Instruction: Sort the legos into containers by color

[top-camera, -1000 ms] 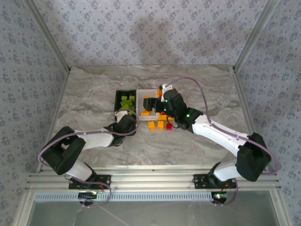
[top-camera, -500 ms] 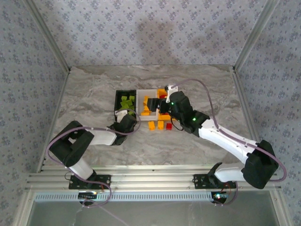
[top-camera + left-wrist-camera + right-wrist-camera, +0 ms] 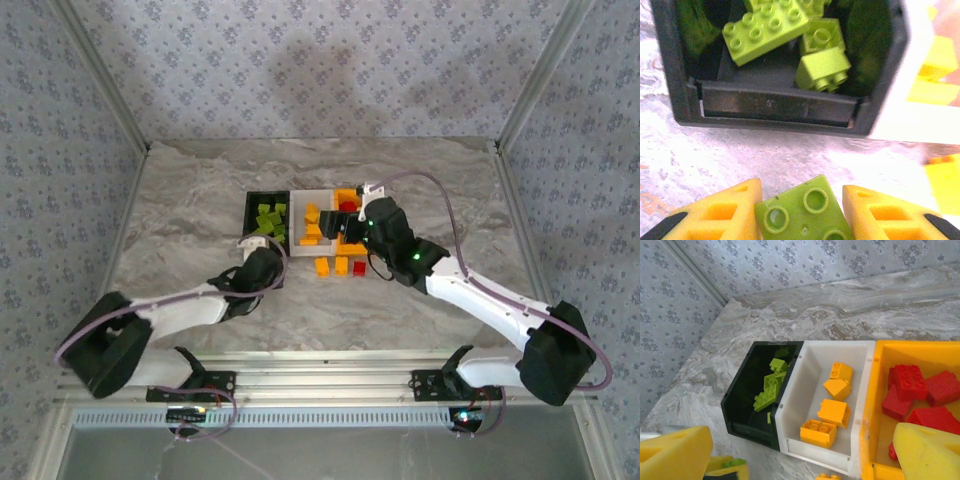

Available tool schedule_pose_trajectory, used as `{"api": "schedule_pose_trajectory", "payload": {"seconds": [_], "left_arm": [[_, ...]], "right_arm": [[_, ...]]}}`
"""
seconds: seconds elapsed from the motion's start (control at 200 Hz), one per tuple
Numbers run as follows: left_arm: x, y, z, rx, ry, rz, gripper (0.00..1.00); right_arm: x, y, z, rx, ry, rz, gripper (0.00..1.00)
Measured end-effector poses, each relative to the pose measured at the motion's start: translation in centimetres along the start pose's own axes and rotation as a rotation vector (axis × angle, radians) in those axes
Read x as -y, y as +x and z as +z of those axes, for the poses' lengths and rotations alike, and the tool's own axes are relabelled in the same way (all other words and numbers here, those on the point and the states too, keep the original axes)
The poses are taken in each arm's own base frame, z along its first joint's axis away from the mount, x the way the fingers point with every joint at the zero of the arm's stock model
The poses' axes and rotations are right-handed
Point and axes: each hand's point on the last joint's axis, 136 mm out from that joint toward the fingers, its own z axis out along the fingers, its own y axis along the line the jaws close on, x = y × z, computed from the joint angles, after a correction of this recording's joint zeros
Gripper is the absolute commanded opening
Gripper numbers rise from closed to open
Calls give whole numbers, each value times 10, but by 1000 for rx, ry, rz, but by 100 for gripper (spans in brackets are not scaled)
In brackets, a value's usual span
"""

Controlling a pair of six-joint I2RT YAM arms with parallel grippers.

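On the grey marbled table, near its middle, we log three bins in a touching row: black bin on the left of the top view, then white bin, then orange bin. Blue-grey flowered walls close three sides, and bare metal posts run up the back corners.

The black bin holds green bricks, the white bin orange-yellow bricks, and the orange bin red bricks. Just in front of the white and orange bins, loose orange bricks and one red brick lie on the marble.

We find the left gripper just in front of the black bin, clamped on a green brick that touches both fingers. We cannot tell whether that brick rests on the table. The right gripper hangs over the white and orange bins, fingers spread wide, released.
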Motion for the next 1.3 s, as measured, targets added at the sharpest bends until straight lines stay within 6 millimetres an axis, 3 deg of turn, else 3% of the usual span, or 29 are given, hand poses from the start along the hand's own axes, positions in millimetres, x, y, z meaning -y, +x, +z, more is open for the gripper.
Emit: {"api": "schedule_pose_trajectory", "payload": {"seconds": [0.085, 0.17, 0.275, 0.36, 0.555, 0.73, 0.869, 0.974, 1.074, 1.169, 1.299], "left_arm": [[4, -18, -19, 33, 26, -20, 34], [5, -43, -24, 54, 24, -45, 34], [2, -82, -12, 77, -3, -100, 33], [-1, -101, 9, 64, -35, -115, 32], [9, -104, 56, -16, -58, -89, 35], [7, -109, 79, -48, -87, -87, 53], [8, -117, 83, -54, -82, -99, 67], [16, -122, 77, -51, -49, -107, 77], [28, -133, 58, -29, 2, -111, 83], [47, -151, 22, 29, 87, -114, 99], [70, -163, -38, 119, 220, -105, 100]], "right_arm": [[4, 5, -2, -5, 9, 6, 95], [8, 8, -3, -9, 16, 15, 95], [13, 14, -3, -20, 27, 29, 95], [18, 20, -4, -31, 40, 39, 95], [30, 30, -13, -50, 73, 56, 95], [37, 43, -16, -84, 92, 64, 95], [45, 63, -17, -140, 120, 58, 95], [47, 78, -19, -180, 126, 49, 94], [42, 89, -18, -214, 115, 36, 91], [35, 108, -13, -269, 106, 11, 87], [27, 139, 2, -379, 116, -42, 80]]}}
